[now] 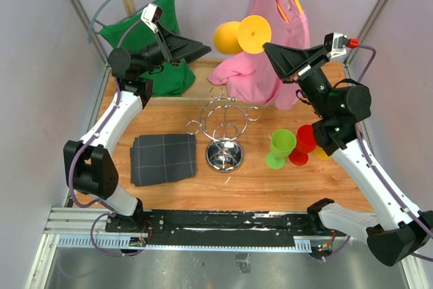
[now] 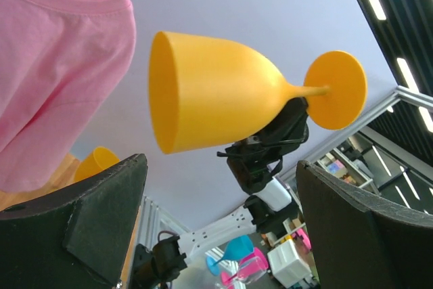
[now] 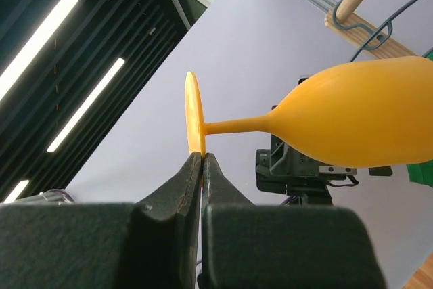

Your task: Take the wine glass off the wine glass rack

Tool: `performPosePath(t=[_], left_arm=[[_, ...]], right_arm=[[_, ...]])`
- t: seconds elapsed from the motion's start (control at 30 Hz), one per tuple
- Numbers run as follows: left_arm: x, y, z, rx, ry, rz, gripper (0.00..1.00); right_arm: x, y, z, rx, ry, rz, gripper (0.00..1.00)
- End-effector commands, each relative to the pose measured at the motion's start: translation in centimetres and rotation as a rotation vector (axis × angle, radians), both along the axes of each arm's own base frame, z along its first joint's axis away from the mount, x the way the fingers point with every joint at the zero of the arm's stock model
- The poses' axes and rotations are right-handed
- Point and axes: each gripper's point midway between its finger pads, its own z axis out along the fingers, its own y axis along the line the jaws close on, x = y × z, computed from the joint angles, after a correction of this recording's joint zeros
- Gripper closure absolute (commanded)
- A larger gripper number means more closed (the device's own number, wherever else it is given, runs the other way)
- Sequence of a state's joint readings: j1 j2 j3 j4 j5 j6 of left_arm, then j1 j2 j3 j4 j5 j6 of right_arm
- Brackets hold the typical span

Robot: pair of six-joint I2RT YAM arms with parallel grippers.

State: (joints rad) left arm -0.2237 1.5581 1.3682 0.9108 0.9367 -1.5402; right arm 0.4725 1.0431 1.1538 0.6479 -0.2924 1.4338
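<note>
The black fingers (image 3: 169, 201) of the right pincer (image 3: 201, 157) are seen closest in the right wrist view, pressed together on the rim of the round foot of the orange-yellow wine glass (image 3: 365, 123). The glass is gripped by that foot alone and is held sideways in the air, its stem level and its bowl pointed away from the right pincer (image 1: 267, 47).

In the top view the wine glass (image 1: 242, 35) is found above and behind the wine glass rack (image 1: 223, 126), well apart from its chrome loops. The rack is stood upright on its domed base near the middle of the tabletop (image 1: 270, 181).

The left pincer (image 2: 220, 164) is held wide open, and the open mouth of the glass (image 2: 203, 93) is faced toward it; neither finger is touched by the bowl.

A dark checked cloth (image 1: 164, 158) is laid left of the rack. A green goblet (image 1: 281, 148) and a red goblet (image 1: 304, 143) are stood to its right. A pink shirt (image 1: 270, 65) and a green garment (image 1: 152, 52) are hung behind.
</note>
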Motion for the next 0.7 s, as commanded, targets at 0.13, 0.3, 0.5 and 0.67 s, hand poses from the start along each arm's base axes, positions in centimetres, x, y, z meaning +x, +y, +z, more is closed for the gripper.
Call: performPosePath(t=[0.13, 0.3, 0.5, 0.67], left_arm=[[-1.2, 0.7, 2.5, -0.048, -0.099, 0.005, 0.04], [-1.0, 0.6, 2.7, -0.049, -0.110, 0.005, 0.04], [-0.9, 0.5, 2.5, -0.044, -0.115, 0.003, 0.04], [-1.6, 0.8, 1.9, -0.040, -0.124, 0.003, 0.05]], right_arm=[[-0.5, 1.4, 1.0, 0.054, -0.072, 0.056, 0.99], [-0.3, 2.5, 0.5, 0.063, -0.065, 0.075, 0.99], [-0.6, 2.8, 0.2, 0.071, -0.064, 0.074, 0.99], [-1.3, 1.5, 0.6, 0.067, -0.076, 0.015, 0.99]])
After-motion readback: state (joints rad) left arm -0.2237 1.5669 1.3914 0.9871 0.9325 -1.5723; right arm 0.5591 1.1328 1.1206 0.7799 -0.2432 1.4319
